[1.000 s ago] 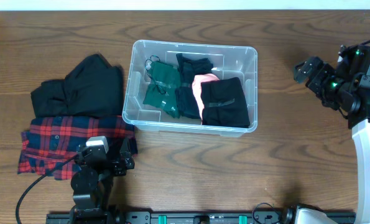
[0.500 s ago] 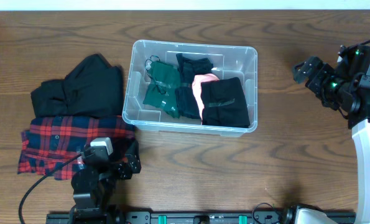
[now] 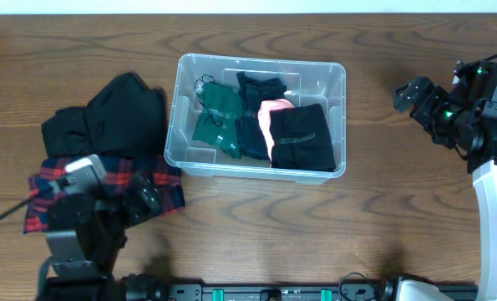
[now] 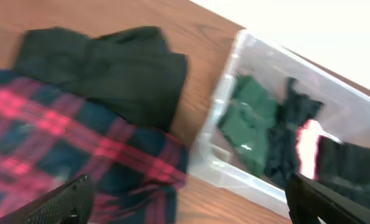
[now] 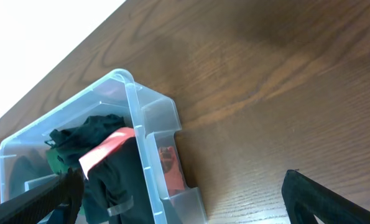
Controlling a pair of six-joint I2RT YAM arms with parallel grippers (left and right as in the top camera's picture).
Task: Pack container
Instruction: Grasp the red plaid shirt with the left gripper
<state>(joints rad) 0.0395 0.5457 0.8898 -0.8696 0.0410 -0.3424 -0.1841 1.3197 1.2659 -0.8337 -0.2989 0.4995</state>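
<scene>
The clear plastic container (image 3: 182,152) stands at the table's middle back. It holds a green garment (image 3: 215,117), a pink piece (image 3: 271,113) and a folded black garment (image 3: 302,138). It also shows in the left wrist view (image 4: 217,163) and the right wrist view (image 5: 146,130). A red plaid shirt (image 3: 160,176) and a black garment (image 3: 114,117) lie on the table left of it. My left gripper (image 3: 144,199) is open and empty above the plaid shirt (image 4: 60,130). My right gripper (image 3: 411,94) is open and empty, well right of the container.
The brown wooden table (image 3: 256,226) runs under everything. The plaid shirt's far edge overlaps the black garment. A black rail (image 3: 256,293) runs along the front edge. The right arm's white base (image 3: 494,217) stands at the right edge.
My left arm has swung left and up from the front edge, so its gripper now hangs over the plaid shirt. The right arm and the container have not moved.
</scene>
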